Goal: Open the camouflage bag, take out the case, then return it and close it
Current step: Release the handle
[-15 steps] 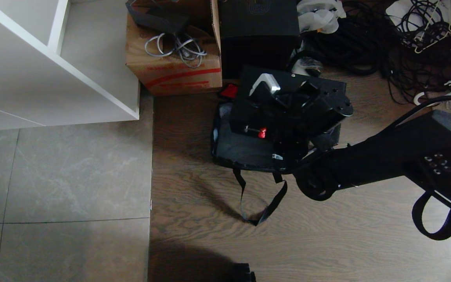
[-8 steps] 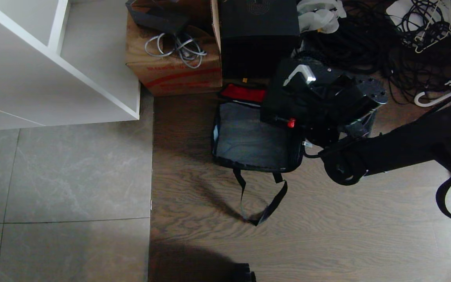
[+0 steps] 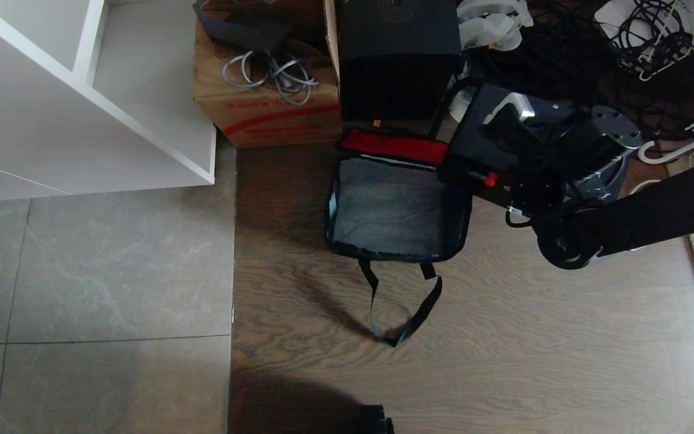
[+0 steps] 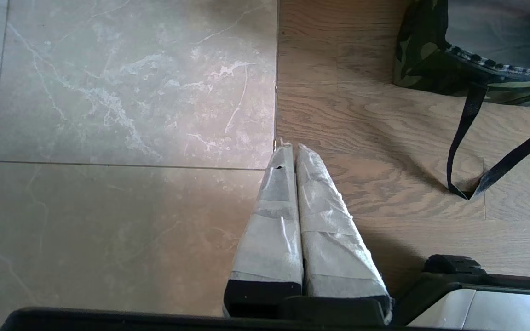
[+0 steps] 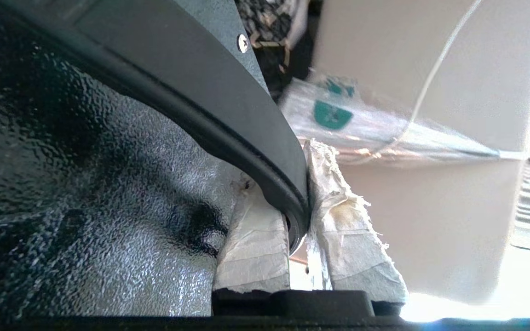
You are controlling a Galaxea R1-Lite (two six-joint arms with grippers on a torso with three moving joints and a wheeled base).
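The case (image 3: pixel 482 154) has swung off the bag (image 3: pixel 392 208) since a second ago and now hangs beside the bag's right edge, by the red strip (image 3: pixel 392 146). The bag lies open on the floor, grey lining bare. Right gripper (image 5: pixel 299 202): jaws pinched on the case's handle. Best to keep it level and set it down clear. Left gripper (image 4: pixel 290 149), jaws shut, idles near the bag's strap (image 4: pixel 465 133).

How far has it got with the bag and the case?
Done: the bag lies open on the floor, grey lining bare, so the case is out. In hand: the right gripper is clamped on the case's handle, holding it beside the bag. The left gripper is shut, idle over the floor. Left: put the case back and close the bag.
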